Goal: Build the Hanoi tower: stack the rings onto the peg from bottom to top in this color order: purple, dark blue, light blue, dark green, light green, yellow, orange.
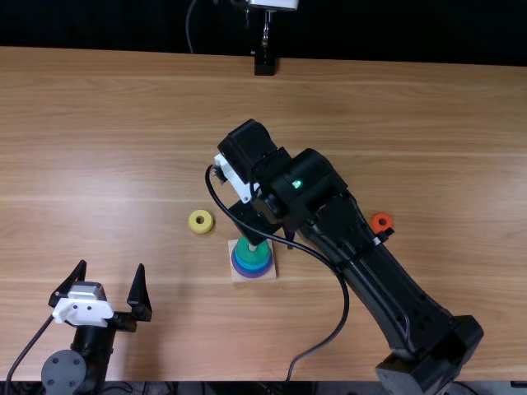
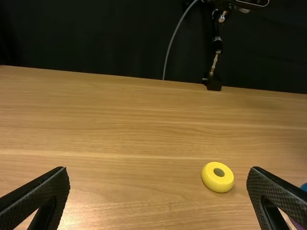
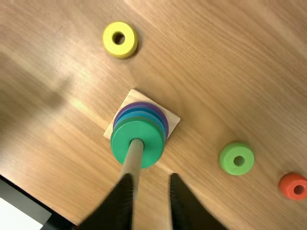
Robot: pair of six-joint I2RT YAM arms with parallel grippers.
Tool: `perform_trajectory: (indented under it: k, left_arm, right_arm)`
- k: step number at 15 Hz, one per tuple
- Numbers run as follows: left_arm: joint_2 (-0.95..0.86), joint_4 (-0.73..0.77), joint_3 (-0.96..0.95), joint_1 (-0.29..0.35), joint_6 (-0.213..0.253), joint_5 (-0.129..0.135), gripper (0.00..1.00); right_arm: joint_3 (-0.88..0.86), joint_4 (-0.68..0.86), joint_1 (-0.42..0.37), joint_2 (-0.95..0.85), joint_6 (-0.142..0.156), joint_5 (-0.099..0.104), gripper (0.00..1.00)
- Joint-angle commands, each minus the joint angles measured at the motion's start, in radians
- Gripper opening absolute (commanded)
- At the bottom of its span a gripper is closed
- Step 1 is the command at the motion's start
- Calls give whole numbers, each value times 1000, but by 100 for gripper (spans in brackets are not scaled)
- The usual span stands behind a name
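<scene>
1. Tabletop [image 1: 370,107], light brown wood, grain running crosswise; a dark backdrop [image 1: 107,25] beyond its far edge.
2. Right arm [image 1: 395,304], black, with a looping black cable [image 1: 342,304]; extends from its base across to the middle of the table.
3. Left arm [image 1: 90,354], black with a white bracket; at the near left of the table.
4. Right gripper [image 1: 255,220], above the peg area; released, a narrow gap between its two fingers, nothing grasped.
5. Left gripper [image 1: 112,267], near the left side of the table; released, fingers spread wide, nothing between them.
6. Black mount [image 1: 264,65], one, at the far edge of the table.
7. Base [image 3: 171,119], square, pale wood, near the middle of the table.
8. Rings on the base, four, stacked flat. From the bottom: purple ring [image 3: 140,103], dark blue ring [image 3: 140,108], light blue ring [image 3: 140,114], dark green ring [image 3: 123,139] uppermost.
9. Peg [image 3: 136,155], pale wood, upright, passing through the four rings and rising above them.
10. Light green ring [image 3: 248,159], flat on the wood, between the base and the orange ring, nearer the latter.
11. Yellow ring [image 1: 201,227], flat, near the base on its left side.
12. Orange ring [image 1: 381,216], reddish, flat, just beside the right arm on its outer side.
</scene>
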Motion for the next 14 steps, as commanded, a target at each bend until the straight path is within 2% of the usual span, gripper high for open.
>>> perform_trajectory:
  k: [1,2,3,5,6,7,11,12,14]
  left_arm:
    - [-12,-1,-19,-1,14,1,100]
    - [-12,-1,-19,-1,14,1,100]
    - [-12,-1,-19,-1,14,1,100]
    - [-12,-1,-19,-1,14,1,100]
    - [-12,-1,-19,-1,14,1,100]
    - [-12,-1,-19,-1,14,1,100]
    - [-12,-1,-19,-1,14,1,100]
    - [-12,-1,-19,-1,14,1,100]
    - [-12,-1,-19,-1,14,1,100]
  right_arm:
    - [-4,14,-2,6,0,20,100]
    - [-10,31,-4,6,0,31,100]
    - [-16,67,-5,5,0,56,100]
    - [-44,169,-27,2,3,130,100]
    - [-93,222,-56,-1,1,156,100]
    - [-148,274,-85,-9,0,163,100]
    - [-372,513,-205,-119,3,163,100]
    - [-426,506,-228,-123,-6,161,100]
    - [-521,506,-268,-126,-2,160,100]
